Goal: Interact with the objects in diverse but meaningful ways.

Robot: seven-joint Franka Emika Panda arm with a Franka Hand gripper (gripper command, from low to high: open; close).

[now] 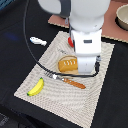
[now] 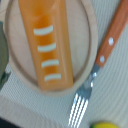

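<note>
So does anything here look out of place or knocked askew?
One thing: the small white piece lies off the placemat on the dark table, apart from the rest. The bread sits squarely on its plate, with the fork beside it.

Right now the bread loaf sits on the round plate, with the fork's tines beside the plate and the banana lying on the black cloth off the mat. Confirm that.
Not quite: the banana lies on the woven mat, near its corner, as the exterior view shows. The rest holds: the bread loaf sits on the round plate, with the fork tines beside it.
</note>
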